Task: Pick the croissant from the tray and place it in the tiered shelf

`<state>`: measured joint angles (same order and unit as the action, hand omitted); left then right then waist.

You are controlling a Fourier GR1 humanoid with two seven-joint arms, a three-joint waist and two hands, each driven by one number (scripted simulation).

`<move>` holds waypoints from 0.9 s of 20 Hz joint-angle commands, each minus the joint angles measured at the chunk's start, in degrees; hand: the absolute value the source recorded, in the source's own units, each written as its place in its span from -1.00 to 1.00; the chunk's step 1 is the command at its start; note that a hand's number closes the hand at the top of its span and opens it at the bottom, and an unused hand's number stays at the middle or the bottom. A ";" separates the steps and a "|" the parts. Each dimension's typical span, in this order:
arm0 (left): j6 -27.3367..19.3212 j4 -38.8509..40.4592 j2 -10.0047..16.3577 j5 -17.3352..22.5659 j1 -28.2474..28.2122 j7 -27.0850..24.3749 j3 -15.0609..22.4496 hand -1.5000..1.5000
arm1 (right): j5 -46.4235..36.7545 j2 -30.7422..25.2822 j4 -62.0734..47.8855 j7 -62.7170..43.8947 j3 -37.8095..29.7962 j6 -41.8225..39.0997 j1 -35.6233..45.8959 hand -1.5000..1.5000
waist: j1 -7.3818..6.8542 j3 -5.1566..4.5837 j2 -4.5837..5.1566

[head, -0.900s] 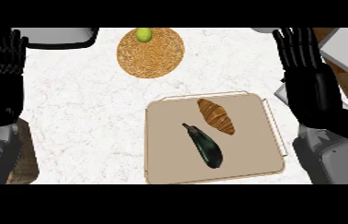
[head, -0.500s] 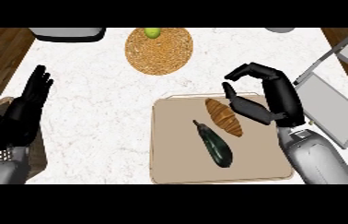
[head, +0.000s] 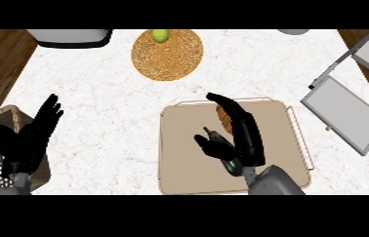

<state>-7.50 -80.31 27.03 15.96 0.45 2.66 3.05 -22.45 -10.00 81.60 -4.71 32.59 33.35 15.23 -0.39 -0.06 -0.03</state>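
Hovering right hand (head: 245,138) over the tray (head: 187,167), fingers straight, thumb spread, grasping nothing. Covers part of the croissant (head: 224,118), directly beneath those fingers; eggplant (head: 232,167) under the palm. Rests left hand (head: 32,136) open, fingers up, well apart leftward. Has tiered shelf (head: 338,111) off to its right.

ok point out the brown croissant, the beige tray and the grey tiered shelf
brown croissant (head: 224,120), head view, uncovered part
beige tray (head: 277,133), head view, bare right side
grey tiered shelf (head: 338,111), head view, flat panel
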 commanded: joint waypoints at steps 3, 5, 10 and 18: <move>1.09 2.50 -0.39 0.10 -1.77 -2.10 -1.15 0.00 | -19.90 -2.70 -0.47 -18.39 4.61 1.13 0.77 -1.00 | 1.09 -0.21 -0.47; 1.04 2.54 -0.27 -0.67 -2.04 -1.73 -0.54 0.00 | -24.60 -4.34 2.62 -27.36 4.98 -5.22 3.29 -1.00 | 1.68 -0.31 -0.79; 1.99 0.53 0.74 1.01 -1.52 1.01 -1.75 0.00 | -28.49 -5.29 7.21 -41.87 8.41 -24.84 6.90 -1.00 | 1.14 -0.22 -0.77; 3.81 3.89 -0.35 0.01 -2.50 -3.52 -2.36 0.00 | -23.62 -5.47 6.49 -50.72 9.68 -51.42 13.68 -1.00 | 0.20 -0.05 -0.06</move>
<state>-4.94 -79.12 27.46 16.28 -0.33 2.16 1.19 -46.77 -16.15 87.44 -50.76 42.02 -8.18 26.30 0.09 -0.04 -0.37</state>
